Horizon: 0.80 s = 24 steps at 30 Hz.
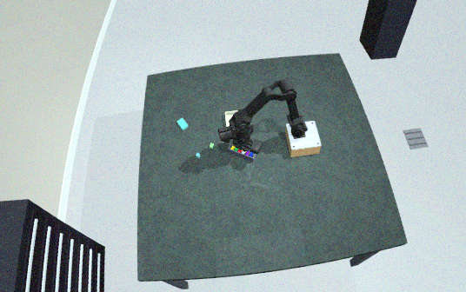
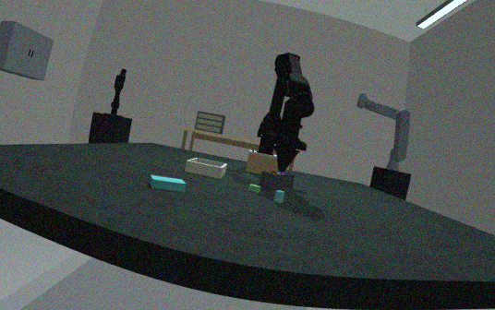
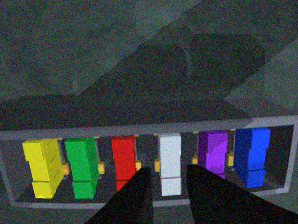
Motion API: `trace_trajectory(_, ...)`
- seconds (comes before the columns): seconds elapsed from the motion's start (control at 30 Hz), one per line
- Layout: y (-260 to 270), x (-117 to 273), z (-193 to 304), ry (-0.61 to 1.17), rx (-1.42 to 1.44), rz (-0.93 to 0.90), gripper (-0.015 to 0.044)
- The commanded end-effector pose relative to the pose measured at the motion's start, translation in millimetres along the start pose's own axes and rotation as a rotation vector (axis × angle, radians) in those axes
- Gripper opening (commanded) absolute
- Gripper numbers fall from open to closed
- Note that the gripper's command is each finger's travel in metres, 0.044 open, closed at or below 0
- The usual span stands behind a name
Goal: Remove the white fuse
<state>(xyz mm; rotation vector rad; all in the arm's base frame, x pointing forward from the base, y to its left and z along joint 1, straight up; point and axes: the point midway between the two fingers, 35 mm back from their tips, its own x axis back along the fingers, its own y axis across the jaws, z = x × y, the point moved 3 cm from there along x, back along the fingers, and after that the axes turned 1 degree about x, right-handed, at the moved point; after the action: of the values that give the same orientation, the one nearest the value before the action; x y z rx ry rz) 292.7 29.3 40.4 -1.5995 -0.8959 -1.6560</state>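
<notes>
The white fuse [image 3: 170, 164], a plain upright blade, sits fourth in the fuse block [image 3: 149, 137]; the gripper [image 3: 166, 185] hovers narrowly parted, holding nothing.

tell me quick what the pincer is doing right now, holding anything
Pincer: partly open and empty, its two fingers either side of the white fuse, which sits in the fuse block, not yet gripped.

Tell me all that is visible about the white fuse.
The white fuse is a small, plain, upright rectangular piece, fourth from the left in the dark fuse block, between the red fuse and the purple fuse. It sits in its slot. The pincer straddles its lower end; contact cannot be judged.
</notes>
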Motion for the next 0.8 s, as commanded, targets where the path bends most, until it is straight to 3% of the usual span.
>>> trace_trajectory(0.0,-1,-2,-1,0.001,0.002,0.005,0.0074)
trace_trajectory(0.77,-1,-12,-1,0.001,0.002,0.005,0.0074)
